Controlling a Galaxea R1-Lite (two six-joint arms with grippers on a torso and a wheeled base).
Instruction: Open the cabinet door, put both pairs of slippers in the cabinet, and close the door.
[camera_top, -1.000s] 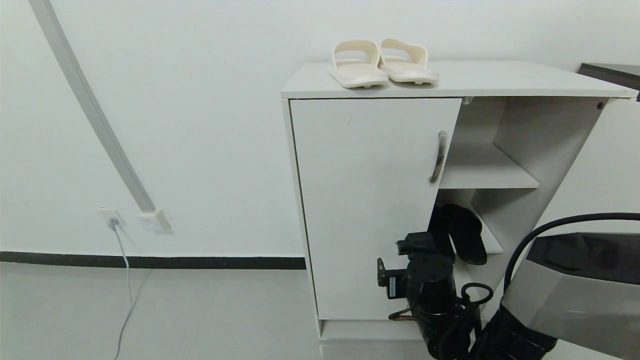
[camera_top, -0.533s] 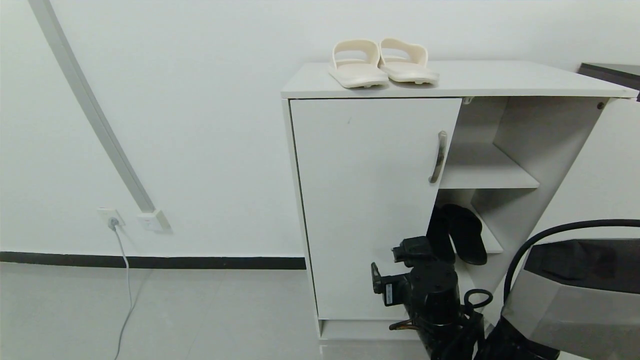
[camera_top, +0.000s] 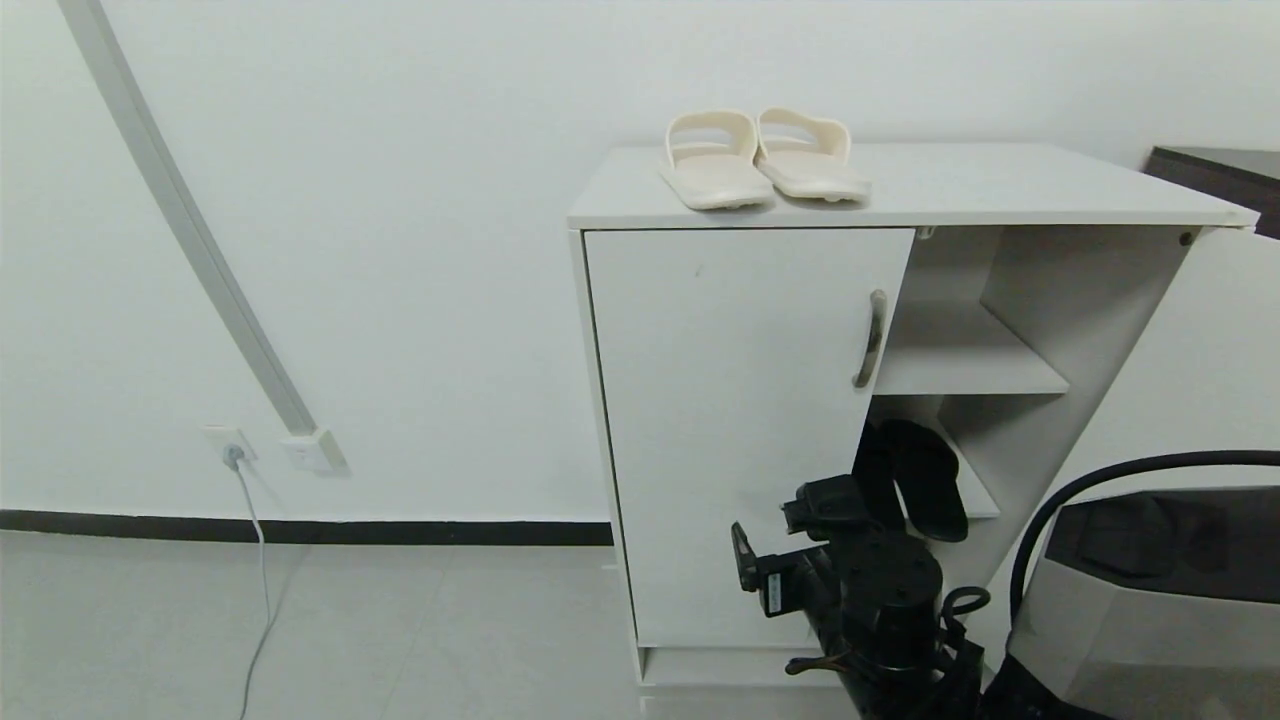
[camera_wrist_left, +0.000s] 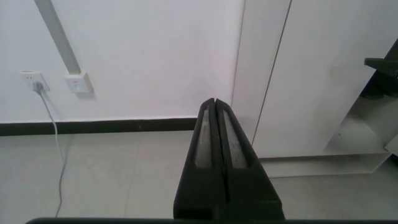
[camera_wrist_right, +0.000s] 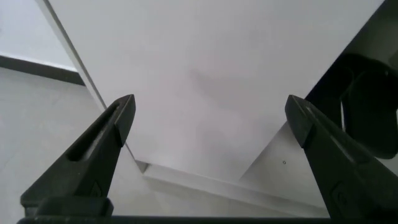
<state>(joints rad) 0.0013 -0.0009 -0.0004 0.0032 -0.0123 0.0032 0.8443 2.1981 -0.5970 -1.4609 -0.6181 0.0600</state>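
Note:
A cream pair of slippers (camera_top: 762, 160) lies on top of the white cabinet (camera_top: 1000, 185). The left door (camera_top: 730, 430), with its handle (camera_top: 870, 340), is closed. The right side stands open, with its door (camera_top: 1190, 370) swung out. A black pair of slippers (camera_top: 920, 480) lies on the lower shelf, black slippers (camera_wrist_right: 373, 99) being beside the closed door. My right gripper (camera_wrist_right: 211, 106) is open and empty, low in front of the closed door, just left of the black pair. My left gripper (camera_wrist_left: 214, 106) is shut on nothing, low and left of the cabinet.
An empty middle shelf (camera_top: 960, 365) sits above the black pair. A wall socket (camera_top: 228, 445) with a cable (camera_top: 262, 590) and a slanted conduit (camera_top: 180, 215) are on the wall to the left. Open tiled floor (camera_top: 350, 630) lies left of the cabinet.
The whole head picture has shifted down a little, so the camera moved. My right arm has moved slightly to the left.

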